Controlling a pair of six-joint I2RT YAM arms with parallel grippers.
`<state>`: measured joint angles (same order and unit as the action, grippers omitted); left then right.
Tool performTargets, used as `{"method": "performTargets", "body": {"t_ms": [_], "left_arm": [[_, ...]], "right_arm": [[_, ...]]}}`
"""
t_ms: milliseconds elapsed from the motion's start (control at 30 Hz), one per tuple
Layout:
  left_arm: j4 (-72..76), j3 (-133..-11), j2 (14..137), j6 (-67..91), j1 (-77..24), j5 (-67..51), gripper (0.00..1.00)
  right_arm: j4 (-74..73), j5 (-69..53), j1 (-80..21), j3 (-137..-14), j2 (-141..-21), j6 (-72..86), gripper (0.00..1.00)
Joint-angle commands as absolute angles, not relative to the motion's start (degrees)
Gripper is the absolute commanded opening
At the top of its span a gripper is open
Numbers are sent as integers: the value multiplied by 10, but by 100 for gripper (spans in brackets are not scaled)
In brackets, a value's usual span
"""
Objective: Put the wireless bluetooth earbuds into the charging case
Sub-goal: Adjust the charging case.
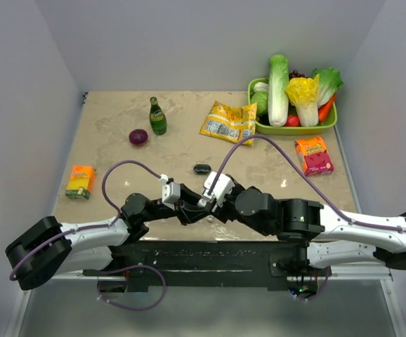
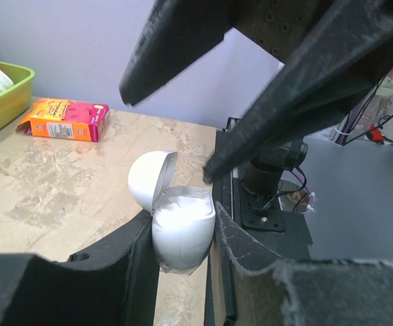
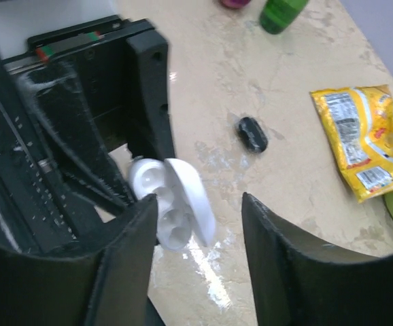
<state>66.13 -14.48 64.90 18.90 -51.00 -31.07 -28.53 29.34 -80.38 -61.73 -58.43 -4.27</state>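
Three pale grey walls (image 1: pixel 189 42) closed in a beige marbled table (image 1: pixel 189 147), with the two arms meeting low over its near edge.

A green basket (image 1: pixel 259 128) of vegetables sat in the far right corner. A yellow snack bag (image 1: pixel 229 121) lay just beside the basket and a pink-and-orange box (image 1: pixel 314 155) lay nearer, by the right wall. A green bottle (image 1: pixel 157 116) stood upright left of centre, with a purple onion (image 1: pixel 138 137) near it and an orange carton (image 1: pixel 81 181) by the left wall. A small black oval object (image 1: pixel 201 168) lay alone on the table just beyond the grippers, apart from them.

The left gripper (image 2: pixel 183 238) was clamped on the charging case (image 2: pixel 181 231), one finger (image 2: pixel 132 265) on each flank of its body. The case was held off the table. Its long axis ran along the fingers, its open mouth faced the right gripper, and its lid was hinged back and tilted to one side.

The right gripper (image 3: pixel 200 199) hung right over that mouth with its fingers (image 3: pixel 278 258) spread apart and nothing between them, one finger just beside the case. From the right wrist, round white hollows showed inside the body. Whether an earbud sat in each could not be made out.
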Motion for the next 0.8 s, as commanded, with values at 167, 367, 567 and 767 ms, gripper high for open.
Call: {"method": "performTargets", "body": {"t_ms": [167,367,567,767], "left_arm": [[773,-66,551,185,-507,-215,0],[820,8,441,202,-506,-130,0],[792,34,377,205,-506,-132,0],[773,47,369,206,-507,-127,0]], "right_arm": [[-166,421,-704,-550,-430,97,63],[-160,182,-558,-465,-484,191,63],[-97,104,-557,-396,-551,221,57],[-66,54,-557,-378,-625,214,47]]}}
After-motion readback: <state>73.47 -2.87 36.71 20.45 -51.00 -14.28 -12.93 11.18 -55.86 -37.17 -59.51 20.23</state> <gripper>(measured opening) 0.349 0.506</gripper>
